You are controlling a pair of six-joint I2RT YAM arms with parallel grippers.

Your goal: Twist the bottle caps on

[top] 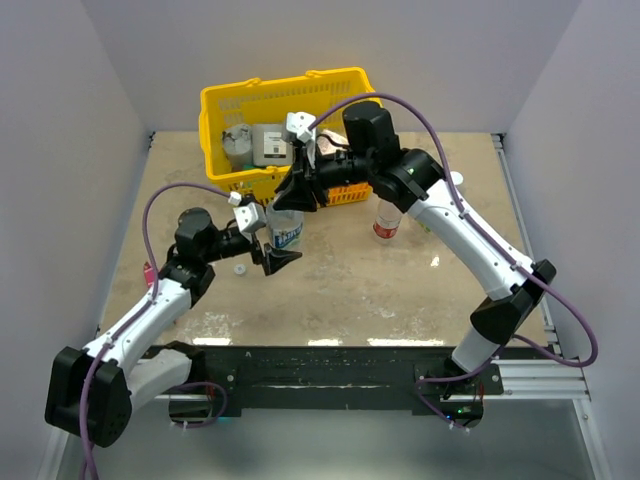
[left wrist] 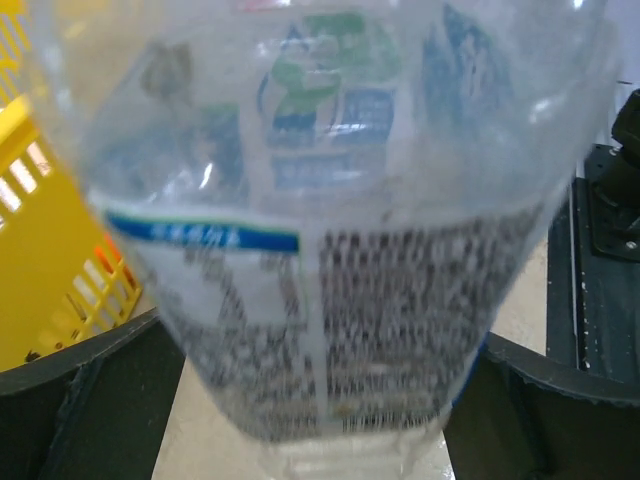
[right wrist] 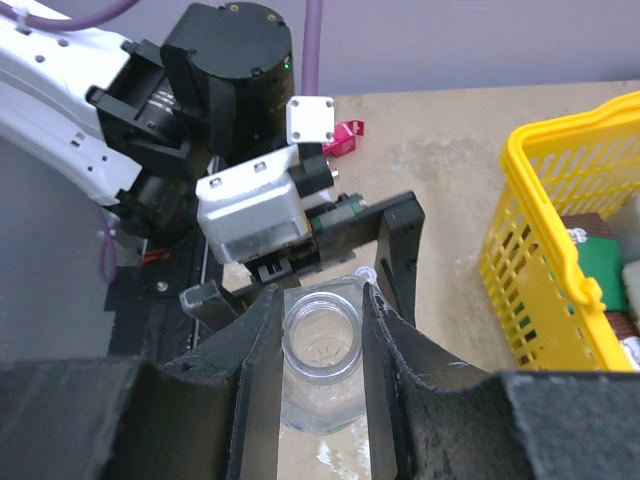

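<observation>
The short bottle with the bluish label [top: 286, 233] is held up in the air without a cap. It fills the left wrist view [left wrist: 330, 250]. My left gripper [top: 278, 250] is open at its body from the side. My right gripper [right wrist: 322, 345] comes in nearly level, and its jaws press both sides of the bottle's open neck [right wrist: 322, 338]. A white cap [top: 240, 268] lies on the table beside the left gripper and also shows in the right wrist view [right wrist: 365, 271]. The slim red-labelled bottle [top: 387, 220] stands to the right. The red cap and the larger bottle are hidden.
A yellow basket [top: 228, 100] of goods stands at the back and shows at the right of the right wrist view [right wrist: 560, 240]. A pink tube [top: 148, 272] lies left of the left arm. A small white round thing [top: 457, 179] lies beyond the right arm.
</observation>
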